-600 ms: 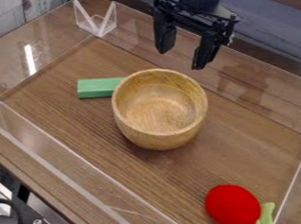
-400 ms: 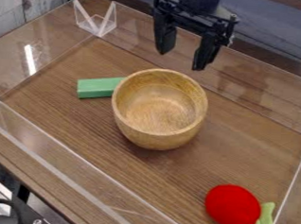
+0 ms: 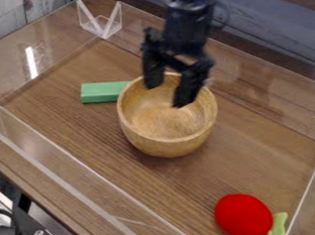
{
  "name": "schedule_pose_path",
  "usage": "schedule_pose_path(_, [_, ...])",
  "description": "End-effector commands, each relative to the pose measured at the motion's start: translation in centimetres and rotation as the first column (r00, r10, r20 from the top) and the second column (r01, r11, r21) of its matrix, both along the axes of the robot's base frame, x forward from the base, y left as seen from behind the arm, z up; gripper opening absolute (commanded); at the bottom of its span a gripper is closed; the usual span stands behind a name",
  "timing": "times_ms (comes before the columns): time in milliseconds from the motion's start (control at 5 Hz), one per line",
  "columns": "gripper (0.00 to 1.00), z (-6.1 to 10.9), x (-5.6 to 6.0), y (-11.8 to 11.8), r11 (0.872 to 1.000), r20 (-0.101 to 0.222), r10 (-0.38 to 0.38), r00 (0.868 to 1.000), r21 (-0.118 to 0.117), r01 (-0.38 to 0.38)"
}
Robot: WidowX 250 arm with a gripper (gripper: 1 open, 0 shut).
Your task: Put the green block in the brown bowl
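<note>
Table: a brown wooden surface (image 3: 53, 134) with long plank lines, filling most of the view and lying in the same position as in the earlier frame.
Bowl: round, deep, light tan wood (image 3: 168, 140), upright near the middle of the table. It has not moved since the earlier frame.
Claw: black (image 3: 171, 88) and blurred, as if in motion. Its two fingers are spread apart, with nothing pinched between them. A moment ago it was sharp and higher in the view, beyond the bowl's far rim; now it has shifted down and to the left in the picture, and overlaps the far part of the bowl. Whether a finger touches the rim, I cannot tell.
Red toy: round, with a green tip (image 3: 245, 217), at the lower right of the view, well apart from the bowl and unchanged.
Block: a flat green bar (image 3: 103, 93), lying on the table just beside the bowl's upper-left side, outside it, and in the same spot as before.
Block and claw: the block lies to the picture-left of both fingers, outside their gap. The claw appears nearer to it than in the earlier frame.
</note>
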State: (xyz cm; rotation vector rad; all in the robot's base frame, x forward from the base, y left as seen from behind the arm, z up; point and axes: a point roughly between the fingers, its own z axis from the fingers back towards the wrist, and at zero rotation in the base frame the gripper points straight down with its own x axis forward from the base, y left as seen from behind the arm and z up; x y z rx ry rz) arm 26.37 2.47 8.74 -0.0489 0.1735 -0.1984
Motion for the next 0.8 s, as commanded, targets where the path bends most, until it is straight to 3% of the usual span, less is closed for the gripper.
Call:
schedule_pose_path(0, [1.00, 0.7, -1.7, 2.9, 0.984, 0.105, -0.177, 0.979, 0.008, 0.177])
schedule_pose_path(200, [1.00, 0.7, -2.3, 4.7, 0.949, 0.137, -0.315, 0.939, 0.011, 0.316])
schedule_pose_path(600, [1.00, 0.4, -3.0, 6.6, 0.924, 0.173, -0.379, 0.909, 0.010, 0.383])
